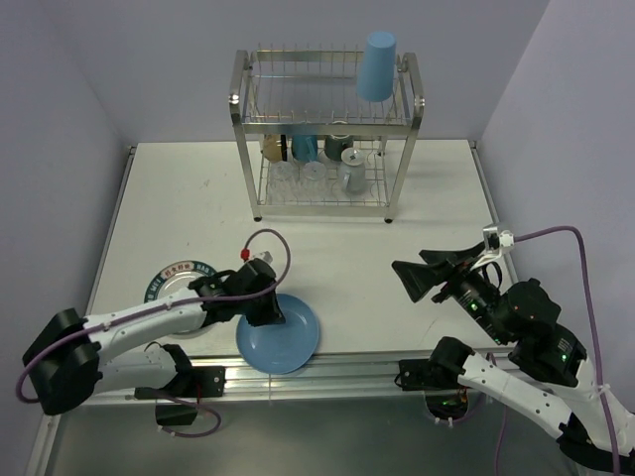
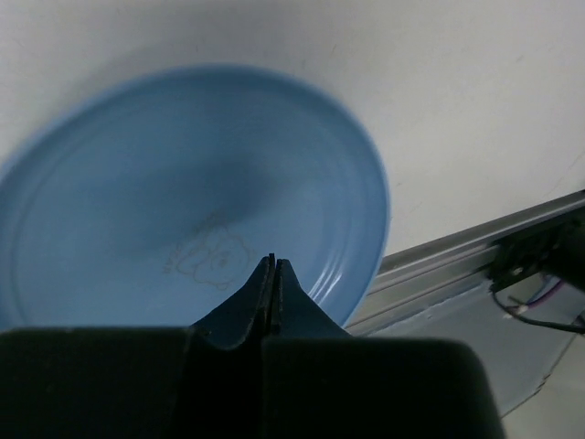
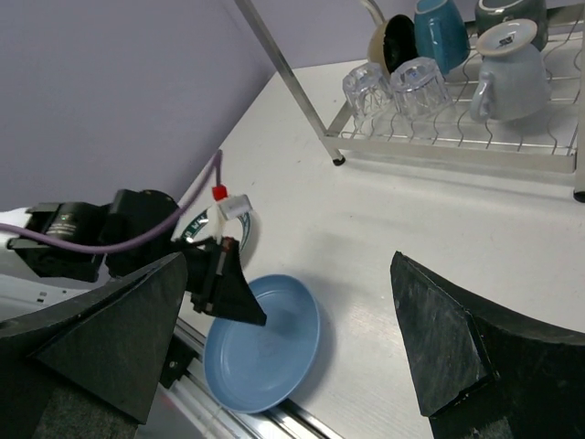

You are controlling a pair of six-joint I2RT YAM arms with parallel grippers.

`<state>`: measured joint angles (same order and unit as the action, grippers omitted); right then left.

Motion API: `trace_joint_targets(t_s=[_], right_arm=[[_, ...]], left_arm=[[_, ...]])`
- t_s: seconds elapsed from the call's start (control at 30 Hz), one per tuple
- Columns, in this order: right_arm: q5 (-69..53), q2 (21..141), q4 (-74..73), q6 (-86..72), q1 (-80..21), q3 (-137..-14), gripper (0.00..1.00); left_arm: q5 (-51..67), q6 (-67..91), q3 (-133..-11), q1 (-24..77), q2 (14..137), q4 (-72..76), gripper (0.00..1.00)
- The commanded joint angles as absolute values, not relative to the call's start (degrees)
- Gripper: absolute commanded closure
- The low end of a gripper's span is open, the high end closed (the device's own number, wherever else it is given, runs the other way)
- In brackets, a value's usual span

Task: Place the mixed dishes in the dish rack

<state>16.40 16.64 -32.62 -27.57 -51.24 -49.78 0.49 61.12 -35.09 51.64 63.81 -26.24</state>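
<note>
The blue plate (image 1: 294,347) lies flat at the near edge of the table (image 1: 357,248), and its front rim seems to jut a little past that edge, over the metal rail. The left claw (image 2: 272,265) is directly above it. Its jaws are pressed together with nothing visible between them, and the tips point down into the plate's shallow well, toward the side nearest the left arm. Whether the tips actually touch the glaze cannot be told from these views. The right claw (image 1: 405,281) hangs wide open and empty above bare table, off to the plate's right and well apart from it, so the left arm is plainly the nearer one. The dish rack (image 1: 317,124) stands at the far side of the table, almost straight beyond the plate. A blue tumbler (image 1: 378,66) sits upturned on its upper tier, and mugs and glasses already fill the lower tier. A white plate with patterned rim (image 1: 171,280) shows partly from under the left arm, just left of the blue one. A round, flat plate offers no long axis to line up with. The next move likely turns on the rim, and the overhanging front edge looks like the one place where a finger could get underneath.
</note>
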Motion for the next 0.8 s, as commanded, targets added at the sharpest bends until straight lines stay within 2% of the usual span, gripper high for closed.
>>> trace_joint_targets(t_s=[0.0,0.23,0.4,0.53,0.67,0.77], right_arm=[[14.94,19.67,-33.04,-30.57,-51.68,-48.43,0.00],[8.52,37.16,-31.99,-42.87,-51.68,-41.84,0.00],[5.62,47.18,-22.96,-47.72,-51.50,-32.27,0.00],[3.97,51.41,-17.15,-49.74,-51.42,-27.34,0.00],[0.97,56.32,-9.07,-51.68,-51.42,-22.77,0.00],[-3.24,60.45,-0.99,-52.12,-51.77,-21.97,0.02]], left_arm=[[3.07,63.46,-35.32,54.66,68.63,-20.85,1.00],[5.09,60.04,-41.04,55.99,85.59,-12.94,1.00],[4.49,58.71,-47.45,55.99,94.48,-10.90,1.00],[2.91,59.76,-47.02,55.99,91.42,-10.81,1.00],[-0.08,60.20,-44.66,55.99,81.84,-15.54,0.98],[-5.09,60.73,-43.68,55.99,74.90,-18.88,0.88]])
